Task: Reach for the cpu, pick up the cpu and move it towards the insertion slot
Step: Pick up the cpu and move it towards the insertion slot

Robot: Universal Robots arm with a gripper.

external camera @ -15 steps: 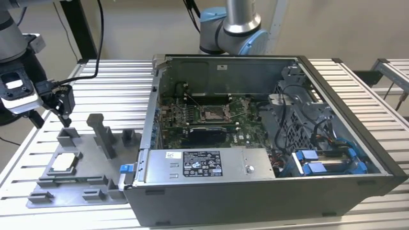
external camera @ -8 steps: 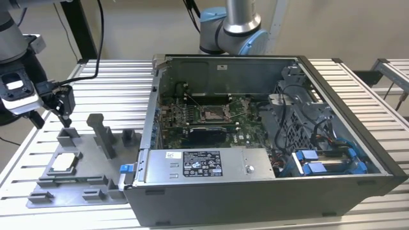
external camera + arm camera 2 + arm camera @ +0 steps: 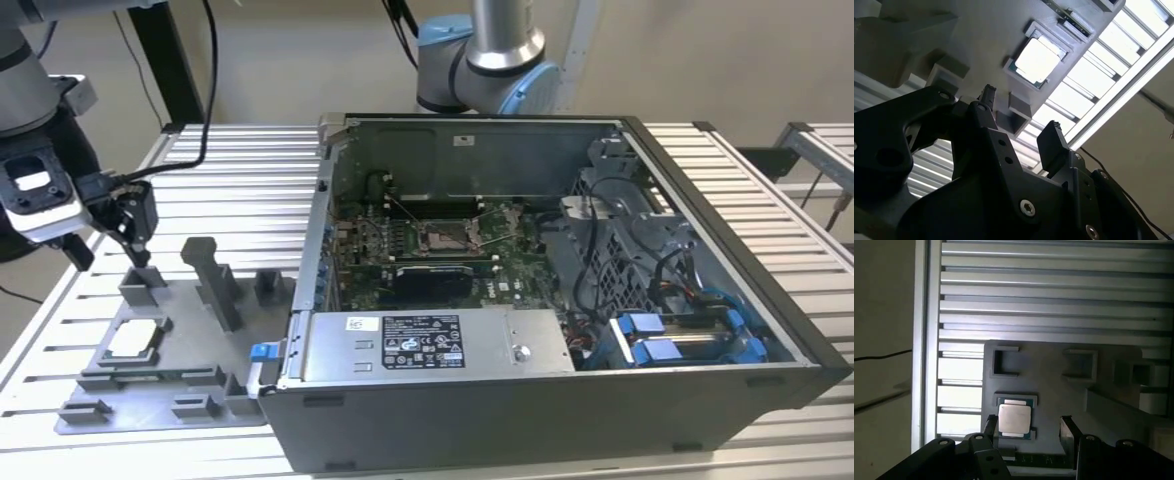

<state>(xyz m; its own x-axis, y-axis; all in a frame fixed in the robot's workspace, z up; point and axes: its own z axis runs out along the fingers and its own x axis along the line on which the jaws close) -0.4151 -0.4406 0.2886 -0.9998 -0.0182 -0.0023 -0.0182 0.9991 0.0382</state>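
Cpu (image 3: 134, 340) lies flat, metal top up, square, in the grey tray (image 3: 140, 400); upright blocks (image 3: 214, 285) stand beside. We see gripper (image 3: 107, 245) above, fingers (image 3: 1066, 435) spread, empty.

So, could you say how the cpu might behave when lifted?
The cpu looks thin and flat, so probably stiff and light. Its smooth metal top may be slippery. Sitting recessed in the grey tray, it likely offers little edge to grip.

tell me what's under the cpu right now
The cpu lies in a shallow square pocket of the grey tray, which rests on the slatted table. The pocket's floor beneath the chip is hidden by it.
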